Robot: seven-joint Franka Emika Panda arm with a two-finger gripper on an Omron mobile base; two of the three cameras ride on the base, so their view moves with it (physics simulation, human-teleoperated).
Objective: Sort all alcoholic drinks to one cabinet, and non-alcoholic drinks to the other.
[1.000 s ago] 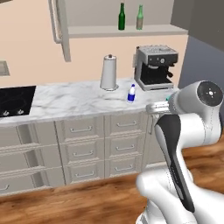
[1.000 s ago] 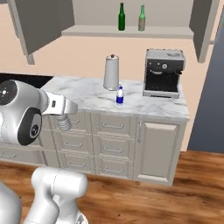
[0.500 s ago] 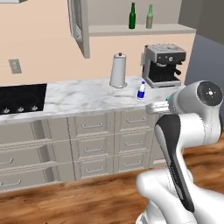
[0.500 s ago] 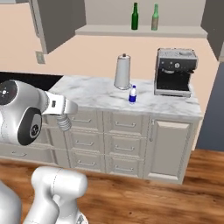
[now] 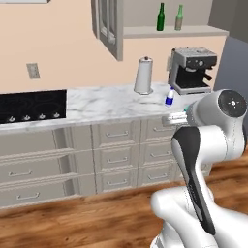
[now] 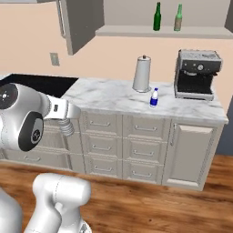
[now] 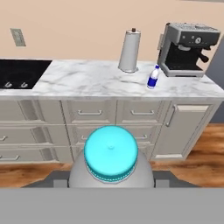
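A clear plastic bottle with a pale teal cap [image 7: 111, 154] sits right in front of the hand camera, my gripper [image 7: 111, 181] shut on it, its dark fingers [image 7: 48, 180] on either side. My hand [image 5: 177, 117] hangs in front of the counter drawers. A white bottle with a blue label [image 5: 169, 96] [image 6: 154, 98] [image 7: 153, 77] stands on the marble counter beside the coffee machine. A dark green glass bottle [image 5: 161, 17] [image 6: 157, 16] and a paler olive one [image 5: 179, 18] [image 6: 179, 17] stand upright together on the open upper cabinet's shelf.
A steel paper-towel holder [image 5: 144, 75] and a coffee machine [image 5: 193, 70] stand on the counter [image 5: 101, 104]. A black cooktop [image 5: 31, 105] lies at the left. The upper cabinet's door [image 5: 109, 26] [image 6: 75, 22] hangs open. Drawers run below, wooden floor in front.
The whole picture has shifted right in the base views, so the camera has moved left along the counter. The bottles stand as before, and my grip has not changed.
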